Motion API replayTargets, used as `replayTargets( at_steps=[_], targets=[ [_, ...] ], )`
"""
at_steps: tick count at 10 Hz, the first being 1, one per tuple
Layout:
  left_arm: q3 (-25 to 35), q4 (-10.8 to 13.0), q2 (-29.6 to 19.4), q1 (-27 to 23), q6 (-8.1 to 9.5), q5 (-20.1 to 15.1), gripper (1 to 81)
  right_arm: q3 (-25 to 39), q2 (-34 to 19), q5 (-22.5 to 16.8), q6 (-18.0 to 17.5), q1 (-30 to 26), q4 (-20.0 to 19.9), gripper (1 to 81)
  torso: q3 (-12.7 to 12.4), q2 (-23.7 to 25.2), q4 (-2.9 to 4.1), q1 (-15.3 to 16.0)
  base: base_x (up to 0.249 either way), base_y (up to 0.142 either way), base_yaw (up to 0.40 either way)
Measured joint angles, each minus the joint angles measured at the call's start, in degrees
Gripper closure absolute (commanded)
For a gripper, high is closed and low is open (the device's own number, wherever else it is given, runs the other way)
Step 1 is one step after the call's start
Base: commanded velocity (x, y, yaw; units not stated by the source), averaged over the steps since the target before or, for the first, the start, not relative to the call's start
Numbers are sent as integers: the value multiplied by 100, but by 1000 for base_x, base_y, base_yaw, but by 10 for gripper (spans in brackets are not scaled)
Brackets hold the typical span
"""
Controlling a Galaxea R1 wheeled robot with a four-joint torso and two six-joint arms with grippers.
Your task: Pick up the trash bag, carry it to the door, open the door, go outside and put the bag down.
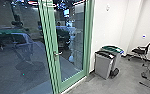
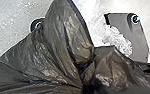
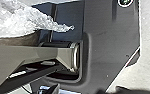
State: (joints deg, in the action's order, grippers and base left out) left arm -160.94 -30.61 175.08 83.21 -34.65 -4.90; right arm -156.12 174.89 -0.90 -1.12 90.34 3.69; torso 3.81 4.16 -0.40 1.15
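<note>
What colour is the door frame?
Light green-painted door frame, around dark glass; clearest in the head view.

I see grey floor carrying a black-topped bin beside a green-topped bin, a chair and dark cable

The broad dark plate has round, light-rimmed fittings, and the jointed bar is grey-beige.
</note>
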Motion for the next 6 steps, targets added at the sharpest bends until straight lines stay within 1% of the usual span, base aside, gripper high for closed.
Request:
replayTargets(
  at_steps=[1,6],
  targets=[
    [0,0,-2,0,0,2,811,0,1,-2,0,0,0,10,0,0,0,0,170,-65,0],
    [0,0,-5,9,0,0,811,-30,-16,-20,0,30,0,10,0,0,0,0,169,0,0]
  ],
)
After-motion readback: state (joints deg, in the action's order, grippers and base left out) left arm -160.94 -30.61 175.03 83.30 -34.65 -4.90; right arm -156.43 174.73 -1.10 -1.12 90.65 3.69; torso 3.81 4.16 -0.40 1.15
